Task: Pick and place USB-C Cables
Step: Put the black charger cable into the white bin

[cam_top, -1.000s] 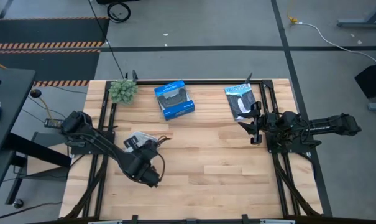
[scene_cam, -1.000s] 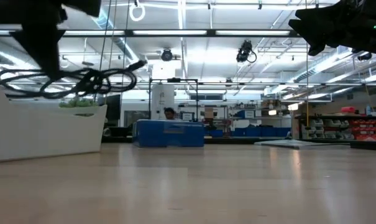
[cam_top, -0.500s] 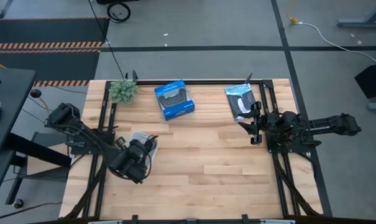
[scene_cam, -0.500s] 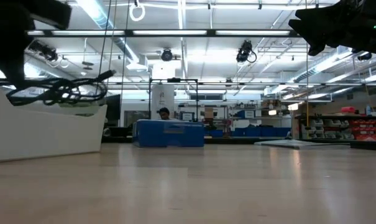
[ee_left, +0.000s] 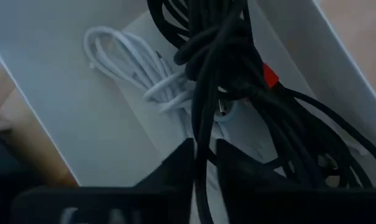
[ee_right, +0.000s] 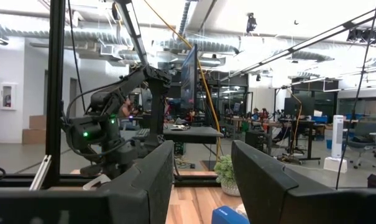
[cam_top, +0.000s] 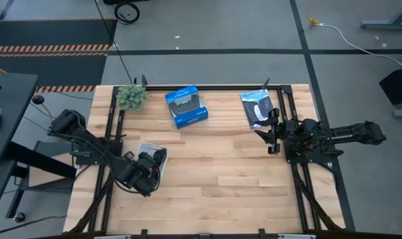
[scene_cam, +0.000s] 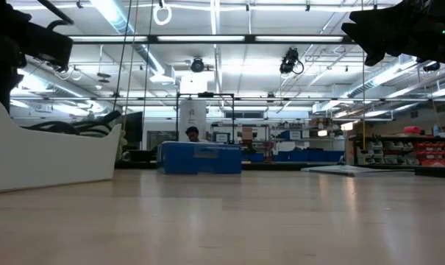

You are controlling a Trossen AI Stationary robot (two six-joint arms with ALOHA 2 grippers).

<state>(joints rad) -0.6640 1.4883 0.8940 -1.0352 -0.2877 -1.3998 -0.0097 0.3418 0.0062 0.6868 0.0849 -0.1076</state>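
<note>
A white tray [cam_top: 147,150] [scene_cam: 53,156] stands on the left part of the table. My left gripper [cam_top: 145,171] [ee_left: 204,163] hangs over it, slightly open around a black USB-C cable [ee_left: 219,68]. The white cable [ee_left: 133,70] lies coiled on the tray's floor. A red tie [ee_left: 270,74] shows in the black tangle, and more black loops [ee_left: 306,146] rest against the tray's wall. In the low view, black loops [scene_cam: 75,126] stick up above the tray's rim. My right gripper [cam_top: 272,136] [ee_right: 203,180] waits open, in the air at the table's right side. My left gripper has a strand of the black cable [ee_left: 203,146] loose between its two slightly parted fingers [ee_left: 175,165], coming from above and pointing down into the tray. The coil hangs below the fingers, and its loops lie on the white cable and the tray's floor.
A blue box [cam_top: 186,106] and a black-and-white packet [cam_top: 257,107] lie near the far edge, with a small green plant [cam_top: 131,97] at the far left corner. Black frame rails [cam_top: 113,133] run along both sides. Bare wood [cam_top: 220,172] fills the middle.
My left gripper has moved toward the table's left edge and down over the white tray, and has begun to open around the black cable. The cable, hanging clear of the tray a second ago, has sunk until its loops sit inside the tray.
</note>
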